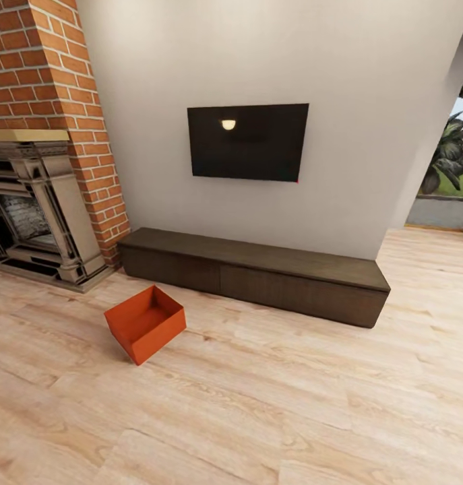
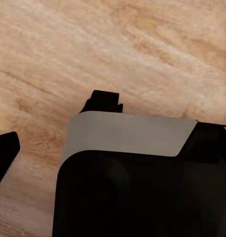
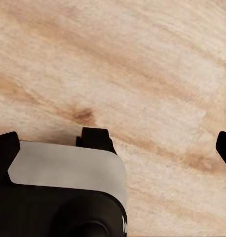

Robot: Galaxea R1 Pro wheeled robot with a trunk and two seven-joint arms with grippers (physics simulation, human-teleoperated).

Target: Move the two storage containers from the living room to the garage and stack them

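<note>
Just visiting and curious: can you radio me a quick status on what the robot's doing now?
Both grippers empty, fingers over bare wood floor. One orange storage container on the floor near the fireplace, untouched. Dark bench behind it; nothing between.

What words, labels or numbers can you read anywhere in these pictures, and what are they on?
None: no readable text in any view.
TV: blank dark screen, one lamp reflection, no logo legible.
Orange bin: plain, unmarked.
Bench: plain dark wood.
Fireplace and brick: no signs.
</note>
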